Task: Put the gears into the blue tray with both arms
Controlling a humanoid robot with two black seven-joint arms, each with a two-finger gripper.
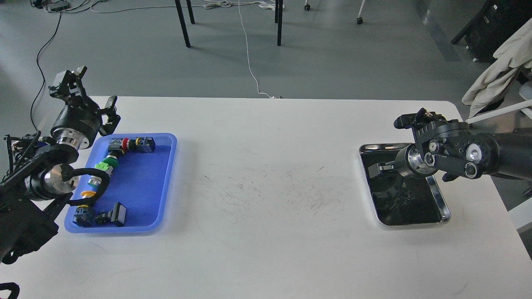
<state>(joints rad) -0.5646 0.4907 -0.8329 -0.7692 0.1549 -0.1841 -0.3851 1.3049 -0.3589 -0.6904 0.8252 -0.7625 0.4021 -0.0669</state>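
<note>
The blue tray [156, 182] lies at the table's left side and holds several push-button switches [113, 151] with coloured caps. I can make out no gears; any in the silver tray are lost in its dark reflection. My left gripper [89, 94] hangs above the blue tray's far left corner, fingers spread wide with nothing between them. My right gripper [376, 169] reaches left and low over the silver metal tray [444, 207]. It is dark against the tray's reflection, so its fingers cannot be told apart.
The white table [266, 166] has scuff marks in its middle. Beyond the far edge are chair legs [185, 25] and a white cable [249, 62] on the floor. A cloth [498, 70] hangs at the far right.
</note>
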